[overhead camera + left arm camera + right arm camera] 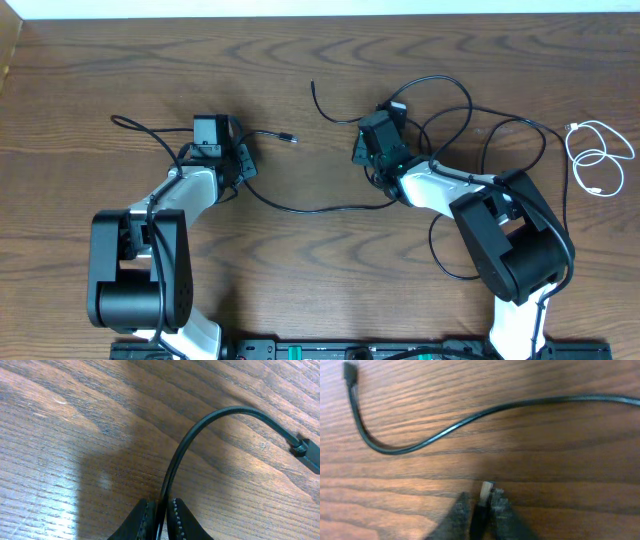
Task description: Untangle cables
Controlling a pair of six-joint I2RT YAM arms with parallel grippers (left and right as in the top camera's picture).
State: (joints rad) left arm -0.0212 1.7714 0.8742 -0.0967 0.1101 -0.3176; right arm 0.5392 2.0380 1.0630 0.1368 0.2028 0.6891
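The table [300,60] is brown wood with darker wavy grain. The black cables [310,208] contrast with one white cable [602,158]. The left arm [195,188] and right arm [440,185] are white with black housings. The plug [485,491] is black with a pale silvery tip.

Grained wooden table [320,275], smooth black cable [240,409]

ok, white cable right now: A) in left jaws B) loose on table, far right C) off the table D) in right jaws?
B: white cable lies looped alone at the table's far right; left jaws pinch a black cable, right jaws a black plug.
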